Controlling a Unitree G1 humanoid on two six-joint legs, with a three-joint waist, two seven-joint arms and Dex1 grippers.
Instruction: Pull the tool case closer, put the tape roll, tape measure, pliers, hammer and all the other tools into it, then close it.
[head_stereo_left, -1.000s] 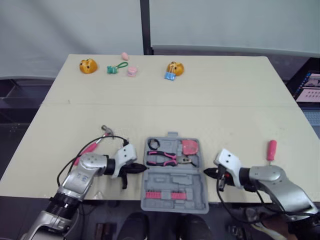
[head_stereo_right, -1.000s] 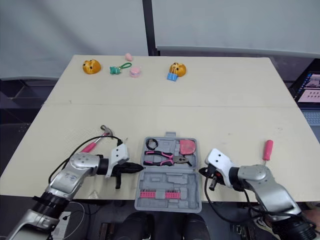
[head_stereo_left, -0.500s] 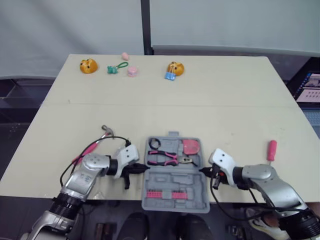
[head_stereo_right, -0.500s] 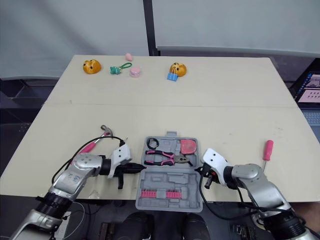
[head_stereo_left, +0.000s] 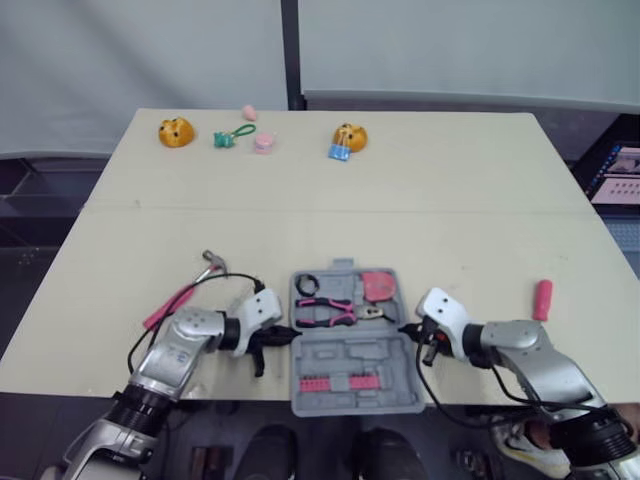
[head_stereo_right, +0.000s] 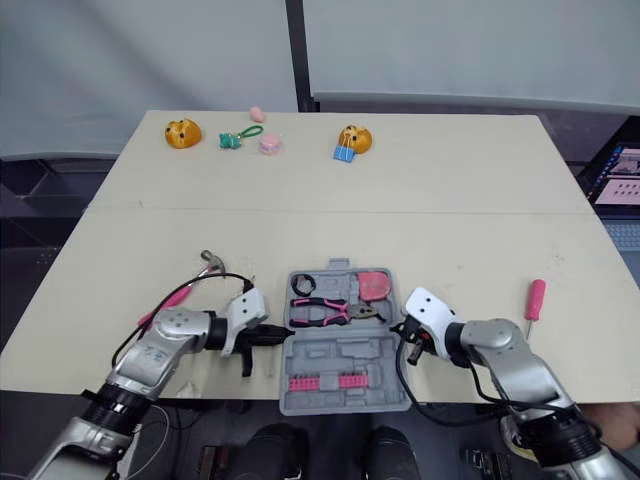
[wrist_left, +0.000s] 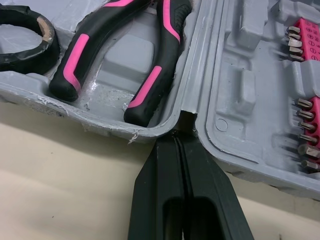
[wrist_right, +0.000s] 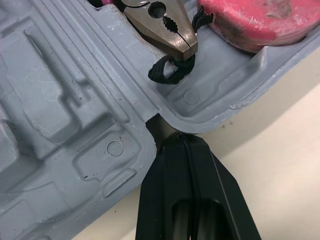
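The open tool case (head_stereo_left: 350, 352) lies flat at the lower centre of the frame, with a row of pink bits (head_stereo_left: 345, 380) in its near half. The left gripper (head_stereo_left: 283, 335) and the right gripper (head_stereo_left: 405, 331) are both clenched with nothing between the fingers. Each tip touches the hinge notch on its own side of the case. The far half holds the pliers (head_stereo_left: 330, 311), tape roll (head_stereo_left: 306, 284) and tape measure (head_stereo_left: 377, 285). The hammer (head_stereo_left: 180, 292) lies on the table (head_stereo_left: 400, 200) at lower left and a screwdriver (head_stereo_left: 543, 299) at lower right. An orange toy (head_stereo_left: 175, 131) sits at upper left.
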